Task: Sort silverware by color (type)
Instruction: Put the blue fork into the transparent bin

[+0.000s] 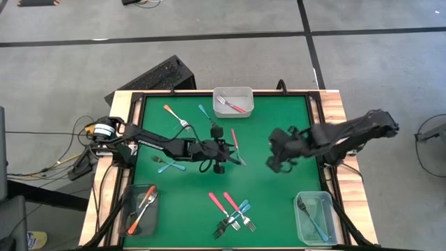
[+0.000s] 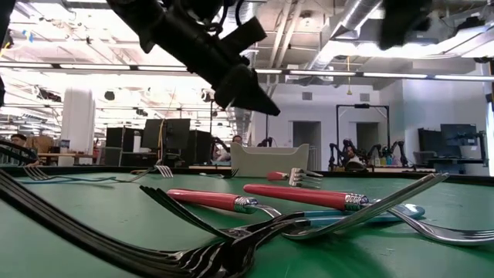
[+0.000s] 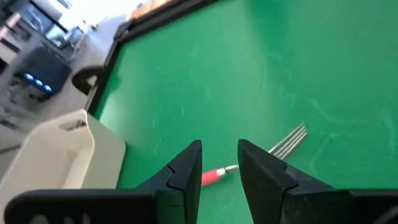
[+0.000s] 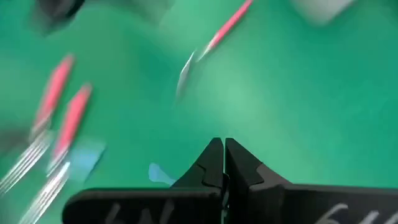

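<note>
Forks with shiny metal tines and slim plastic handles in pink, orange or teal lie scattered on the green felt counter (image 1: 279, 202). A pink fork (image 3: 249, 160) lies just below the left tool (image 3: 219, 163), whose dark wedge-shaped fingers stand narrowly apart, holding nothing. The right tool (image 4: 224, 163) hovers near the counter's middle, fingers closed on a teal handle. Some forks sit in clear plastic tubs (image 1: 233, 91) at the counter's edges.
</note>
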